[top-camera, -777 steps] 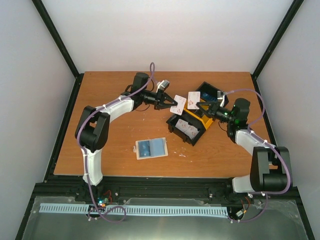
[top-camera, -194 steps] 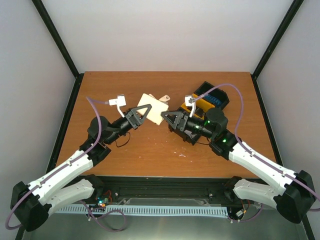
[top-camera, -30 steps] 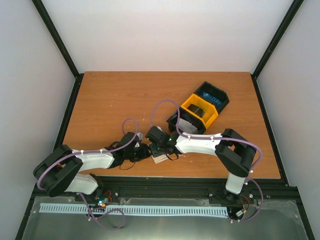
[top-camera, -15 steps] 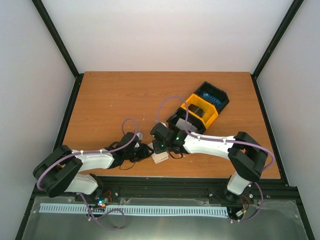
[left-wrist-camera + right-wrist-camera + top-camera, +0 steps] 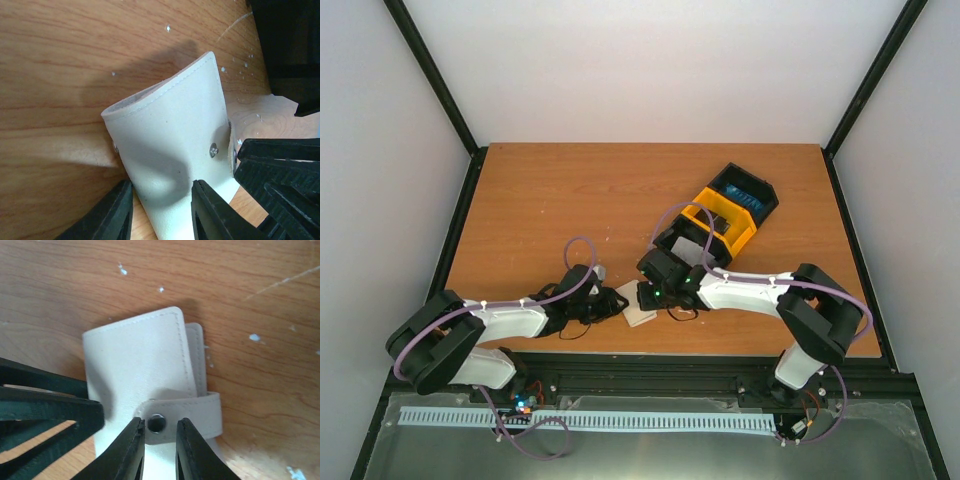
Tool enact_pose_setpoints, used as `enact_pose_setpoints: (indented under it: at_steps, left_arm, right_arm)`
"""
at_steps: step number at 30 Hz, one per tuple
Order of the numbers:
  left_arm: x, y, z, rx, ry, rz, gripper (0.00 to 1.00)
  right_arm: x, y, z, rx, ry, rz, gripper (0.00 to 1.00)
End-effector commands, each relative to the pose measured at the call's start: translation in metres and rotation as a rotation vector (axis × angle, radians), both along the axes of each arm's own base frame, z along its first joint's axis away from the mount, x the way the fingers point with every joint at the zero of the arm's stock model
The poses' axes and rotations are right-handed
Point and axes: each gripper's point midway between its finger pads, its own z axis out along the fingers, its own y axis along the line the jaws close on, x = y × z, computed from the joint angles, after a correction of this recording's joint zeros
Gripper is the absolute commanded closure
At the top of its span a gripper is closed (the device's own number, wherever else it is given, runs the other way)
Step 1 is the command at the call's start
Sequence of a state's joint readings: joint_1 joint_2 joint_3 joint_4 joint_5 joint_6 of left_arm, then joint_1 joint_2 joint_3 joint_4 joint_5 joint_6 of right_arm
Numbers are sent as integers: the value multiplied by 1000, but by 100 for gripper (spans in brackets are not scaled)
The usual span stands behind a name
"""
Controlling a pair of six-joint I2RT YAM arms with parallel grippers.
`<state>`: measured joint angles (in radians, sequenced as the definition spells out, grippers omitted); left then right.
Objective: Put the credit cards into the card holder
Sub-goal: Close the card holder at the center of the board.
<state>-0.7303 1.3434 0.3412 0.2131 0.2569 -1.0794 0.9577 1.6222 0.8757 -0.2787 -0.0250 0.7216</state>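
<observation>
The cream card holder (image 5: 638, 314) lies folded near the table's front edge, between both grippers. In the left wrist view the card holder (image 5: 170, 125) bulges and tilts up off the wood. My left gripper (image 5: 161, 186) has one finger behind its edge and one on its face. My right gripper (image 5: 160, 422) hovers over the holder (image 5: 135, 355), jaws a narrow gap apart on either side of the dark snap dot (image 5: 157, 423) on the strap (image 5: 202, 410). A blue card (image 5: 745, 191) lies in the tray. No card shows in the holder.
The black-and-yellow three-compartment tray (image 5: 742, 233) stands behind and right of the right gripper (image 5: 651, 292). It holds something dark in the yellow part and something pale in the near part. The left gripper (image 5: 617, 303) sits low by the front edge.
In the last moment my right gripper has drawn back to the right, so more of the holder shows from above. The left arm and the holder have stayed put in that moment.
</observation>
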Motion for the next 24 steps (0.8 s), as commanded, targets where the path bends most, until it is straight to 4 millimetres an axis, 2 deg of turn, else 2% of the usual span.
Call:
enact_pose_setpoints:
  at_steps: [1,9,24]
  left_arm:
    - [-16,13,-24,80,70,-4,66]
    - [-17,13,-24,80,70,-10,66]
    - [-17,12,-25,80,71,-14,66]
  right_arm:
    - [5,12,11,85,-1,-12,81]
    - [12,8,7,59,-15,-30,82]
    - [11,16,0,71,14,-5,82]
